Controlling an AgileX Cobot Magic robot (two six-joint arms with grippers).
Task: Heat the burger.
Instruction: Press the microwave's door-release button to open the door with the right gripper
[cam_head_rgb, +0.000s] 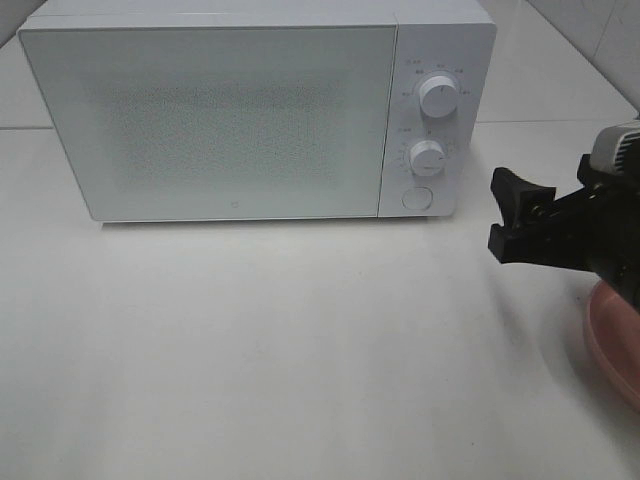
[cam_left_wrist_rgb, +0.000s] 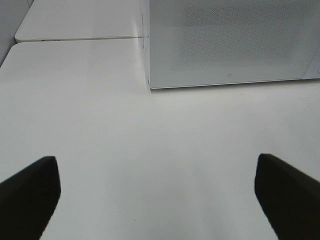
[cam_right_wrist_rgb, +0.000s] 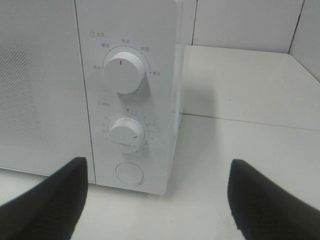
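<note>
Plainly | my left gripper (cam_left_wrist_rgb: 157, 192) gaped wide, empty, microwave (cam_left_wrist_rgb: 230, 45) ahead of it | my right gripper (cam_right_wrist_rgb: 157, 200) was open, empty, nearer the controls, round button (cam_right_wrist_rgb: 129, 172) just ahead | burger unseen, door shut; pink plate (cam_head_rgb: 615, 340) lay under my right arm.

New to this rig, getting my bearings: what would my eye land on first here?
The white microwave, door closed, fills the back of the table, with two dials and a round button on its right panel. At the right edge the black right gripper hangs open near those controls, and a pink plate peeks out from behind its arm. No burger is in view.
</note>
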